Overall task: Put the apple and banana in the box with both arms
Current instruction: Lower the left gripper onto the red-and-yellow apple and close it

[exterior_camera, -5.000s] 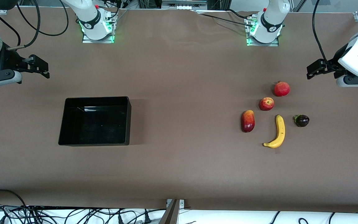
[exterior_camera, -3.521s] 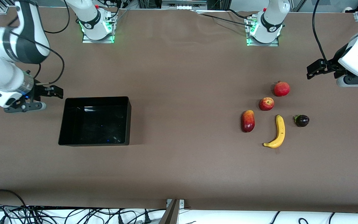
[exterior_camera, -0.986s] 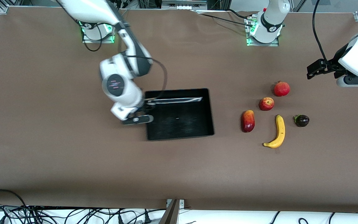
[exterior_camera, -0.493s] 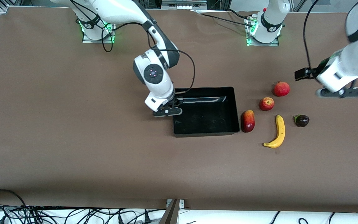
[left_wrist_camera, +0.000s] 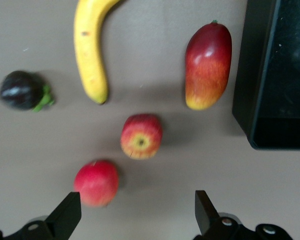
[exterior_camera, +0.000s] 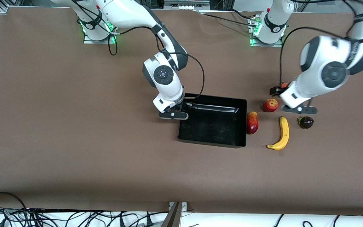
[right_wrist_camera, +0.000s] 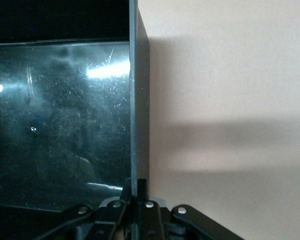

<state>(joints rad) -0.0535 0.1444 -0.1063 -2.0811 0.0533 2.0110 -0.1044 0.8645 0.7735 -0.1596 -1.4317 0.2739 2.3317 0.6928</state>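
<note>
The black box (exterior_camera: pixel 213 126) lies mid-table, its wall close beside a red-yellow mango (exterior_camera: pixel 252 122). My right gripper (exterior_camera: pixel 181 108) is shut on the box wall at the right arm's end; the right wrist view shows the fingers (right_wrist_camera: pixel 138 192) pinching that wall (right_wrist_camera: pixel 138 100). The apple (exterior_camera: pixel 270 105) and the banana (exterior_camera: pixel 281 134) lie on the table toward the left arm's end. My left gripper (exterior_camera: pixel 279 91) hangs open and empty over the red round fruit beside the apple. The left wrist view shows the apple (left_wrist_camera: pixel 141 136), the banana (left_wrist_camera: pixel 89 55), the box (left_wrist_camera: pixel 280 75) and the open gripper (left_wrist_camera: pixel 134 217).
A uniformly red round fruit (left_wrist_camera: pixel 96 182) lies under the left gripper, mostly hidden in the front view. A dark purple fruit (exterior_camera: pixel 306 122) lies beside the banana, toward the left arm's end. The mango also shows in the left wrist view (left_wrist_camera: pixel 208 65).
The right gripper took hold of the box wall and dragged the box toward the left arm's end, up beside the mango. The left arm swung in from the table's end over the fruit.
</note>
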